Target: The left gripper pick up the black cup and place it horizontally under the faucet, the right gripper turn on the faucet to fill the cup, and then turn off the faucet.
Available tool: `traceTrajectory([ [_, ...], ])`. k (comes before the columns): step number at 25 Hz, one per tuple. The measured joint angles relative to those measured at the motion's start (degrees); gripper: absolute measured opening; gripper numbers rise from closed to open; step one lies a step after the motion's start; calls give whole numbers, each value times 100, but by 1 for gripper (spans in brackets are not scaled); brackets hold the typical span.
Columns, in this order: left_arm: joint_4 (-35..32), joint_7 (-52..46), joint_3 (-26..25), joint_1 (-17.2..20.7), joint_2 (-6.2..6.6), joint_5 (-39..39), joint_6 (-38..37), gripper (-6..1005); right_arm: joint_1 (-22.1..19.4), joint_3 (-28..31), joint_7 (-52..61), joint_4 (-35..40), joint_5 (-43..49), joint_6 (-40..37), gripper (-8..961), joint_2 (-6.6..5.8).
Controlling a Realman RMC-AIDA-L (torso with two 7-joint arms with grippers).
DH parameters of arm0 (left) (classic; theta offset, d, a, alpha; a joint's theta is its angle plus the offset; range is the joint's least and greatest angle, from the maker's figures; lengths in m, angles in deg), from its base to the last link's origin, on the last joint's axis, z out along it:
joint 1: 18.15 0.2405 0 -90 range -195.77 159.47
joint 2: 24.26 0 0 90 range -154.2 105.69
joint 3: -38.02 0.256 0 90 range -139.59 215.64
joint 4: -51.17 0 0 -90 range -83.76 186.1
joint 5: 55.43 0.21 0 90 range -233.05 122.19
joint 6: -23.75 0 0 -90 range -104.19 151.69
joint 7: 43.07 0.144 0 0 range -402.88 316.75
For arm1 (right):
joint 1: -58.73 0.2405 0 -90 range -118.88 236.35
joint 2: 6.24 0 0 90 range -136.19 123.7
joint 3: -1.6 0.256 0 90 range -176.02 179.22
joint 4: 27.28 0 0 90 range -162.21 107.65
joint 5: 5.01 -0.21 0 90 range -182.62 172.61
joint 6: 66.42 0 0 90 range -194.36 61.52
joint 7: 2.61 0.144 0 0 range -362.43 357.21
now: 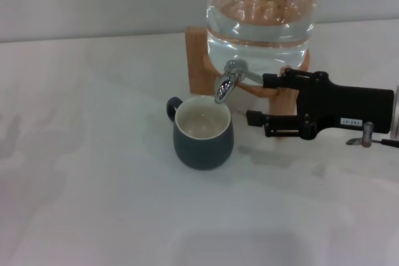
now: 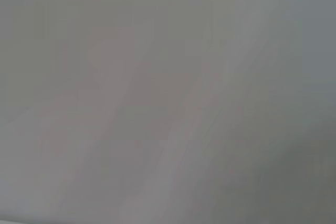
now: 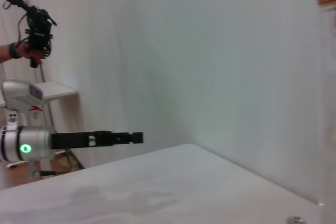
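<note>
The dark blue-grey cup (image 1: 203, 132) stands upright on the white table, its cream inside showing and its handle toward the back left. Its mouth lies right under the spout of the chrome faucet (image 1: 227, 82), which is fitted to the glass water jar (image 1: 262, 10). I see no stream of water. My right gripper (image 1: 257, 99) reaches in from the right, open, with its upper finger (image 1: 274, 81) at the tip of the faucet's lever and its lower finger beside the wooden stand. My left gripper (image 3: 121, 138) shows only far off in the right wrist view, held level above the table.
The jar rests in a wooden stand (image 1: 198, 60) at the back of the white table (image 1: 93, 185). A wall rises behind it. The left wrist view shows only a blank grey surface. A person's hand with a device (image 3: 31, 30) is beyond the table.
</note>
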Motion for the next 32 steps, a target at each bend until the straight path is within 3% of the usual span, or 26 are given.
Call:
traceTrajectory([
  [15, -2, -4, 0, 7, 10, 1, -106, 421, -17, -256, 56, 307, -108, 263, 840, -3],
  [19, -9, -4, 0, 14, 19, 2, -113, 421, -98, 147, 89, 306, -95, 333, 840, -16],
  [24, -14, -4, 0, 6, 22, 2, -167, 422, -231, 737, 148, 323, -118, 981, 840, -22],
  [32, -19, -8, 5, -39, 26, 33, -189, 422, -227, 907, 232, 260, -115, 1560, 839, -22],
])
